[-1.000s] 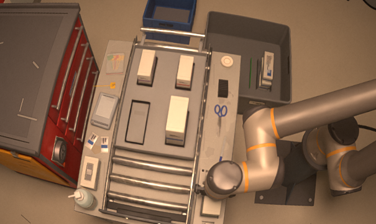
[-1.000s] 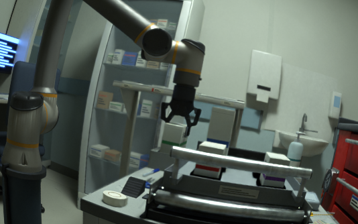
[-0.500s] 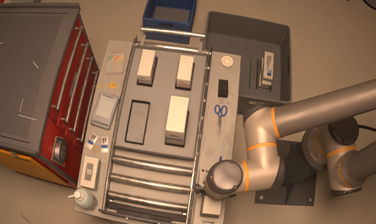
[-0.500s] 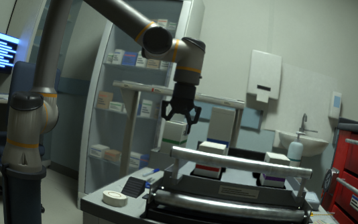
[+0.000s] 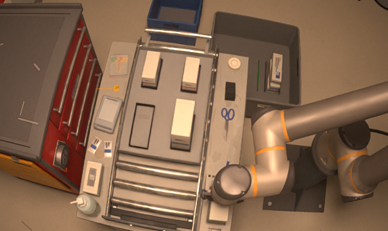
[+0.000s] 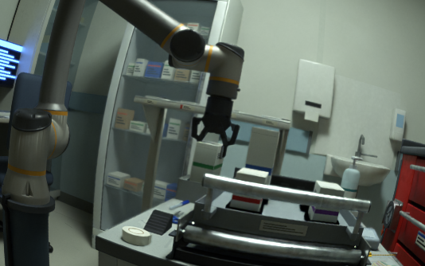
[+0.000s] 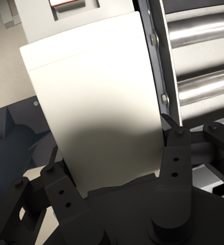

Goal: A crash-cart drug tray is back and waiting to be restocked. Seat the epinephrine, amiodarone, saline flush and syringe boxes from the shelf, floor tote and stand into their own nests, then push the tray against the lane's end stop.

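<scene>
The grey drug tray (image 5: 168, 106) sits on the roller lane with three white boxes seated: a purple-striped box (image 5: 151, 69), a red-striped box (image 5: 191, 73) and a taller blue-striped box (image 5: 182, 123). One long nest (image 5: 142, 125) is empty. My gripper (image 6: 214, 140) is at the lane's near right corner, over the stand, and its fingers clamp the sides of a white box with a green stripe (image 6: 207, 159). The wrist camera shows that box (image 7: 96, 102) between the fingers, beside the lane rail (image 7: 158, 66).
A red crash cart (image 5: 36, 89) stands left of the lane. A grey floor tote (image 5: 257, 61) with a box inside and a blue bin (image 5: 176, 16) lie at the far end. Scissors (image 5: 227, 114), a tape roll (image 5: 234, 63) and a pump bottle (image 5: 86, 204) rest on the side strips.
</scene>
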Controlling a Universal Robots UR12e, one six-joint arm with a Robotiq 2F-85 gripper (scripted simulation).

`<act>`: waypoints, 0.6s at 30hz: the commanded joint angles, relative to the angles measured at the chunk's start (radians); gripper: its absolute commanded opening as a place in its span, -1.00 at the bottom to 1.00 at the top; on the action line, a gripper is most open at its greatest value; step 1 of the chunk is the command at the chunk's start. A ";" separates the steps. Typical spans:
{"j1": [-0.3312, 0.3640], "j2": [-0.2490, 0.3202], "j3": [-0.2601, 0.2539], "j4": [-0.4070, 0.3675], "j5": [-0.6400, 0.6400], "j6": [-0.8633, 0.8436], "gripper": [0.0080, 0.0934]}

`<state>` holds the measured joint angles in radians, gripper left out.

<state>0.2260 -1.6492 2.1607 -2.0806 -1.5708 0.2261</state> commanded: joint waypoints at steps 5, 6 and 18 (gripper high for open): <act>0.000 -0.018 -0.024 0.036 0.000 0.000 -1.00; 0.000 -0.022 -0.029 0.046 0.000 0.000 -1.00; 0.000 -0.058 -0.088 0.142 0.000 0.000 -1.00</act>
<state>0.2261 -1.7074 2.0723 -1.9373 -1.5708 0.2261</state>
